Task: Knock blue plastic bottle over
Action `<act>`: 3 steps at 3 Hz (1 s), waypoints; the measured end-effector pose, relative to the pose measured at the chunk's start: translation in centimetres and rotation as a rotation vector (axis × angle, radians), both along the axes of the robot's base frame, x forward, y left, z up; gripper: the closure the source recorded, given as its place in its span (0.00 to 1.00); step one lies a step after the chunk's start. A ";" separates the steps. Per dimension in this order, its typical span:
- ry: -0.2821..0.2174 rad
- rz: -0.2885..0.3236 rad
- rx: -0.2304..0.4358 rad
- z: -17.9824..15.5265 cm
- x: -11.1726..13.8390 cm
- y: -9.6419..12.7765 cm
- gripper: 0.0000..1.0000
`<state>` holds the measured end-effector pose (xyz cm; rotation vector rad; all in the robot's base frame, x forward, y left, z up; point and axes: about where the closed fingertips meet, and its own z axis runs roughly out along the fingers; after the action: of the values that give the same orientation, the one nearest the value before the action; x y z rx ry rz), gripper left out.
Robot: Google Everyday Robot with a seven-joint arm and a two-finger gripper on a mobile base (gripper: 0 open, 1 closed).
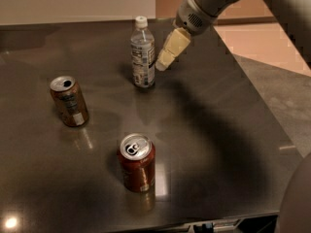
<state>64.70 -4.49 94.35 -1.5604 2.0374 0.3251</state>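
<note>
The blue plastic bottle (143, 53), clear with a white cap and a white-bluish label, stands upright at the back middle of the dark table (209, 130). My gripper (163, 65) comes in from the upper right on a grey arm. Its cream-coloured fingers (173, 47) are wide open and point down-left. The tip is just right of the bottle at label height, very close to it; I cannot tell whether it touches.
A gold-brown soda can (69, 101) stands upright at the left. A reddish-brown soda can (137, 162) stands upright at the front middle. The table's right edge (272, 106) drops off to a light floor.
</note>
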 end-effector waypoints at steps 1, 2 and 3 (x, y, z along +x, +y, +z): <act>-0.009 -0.003 0.027 0.1 1.3 2.6 0.00; -0.001 0.007 0.065 0.2 1.8 4.8 0.00; 0.009 0.021 0.100 0.2 2.0 5.9 0.00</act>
<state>66.69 1.44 94.55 -1.5235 1.9813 0.4364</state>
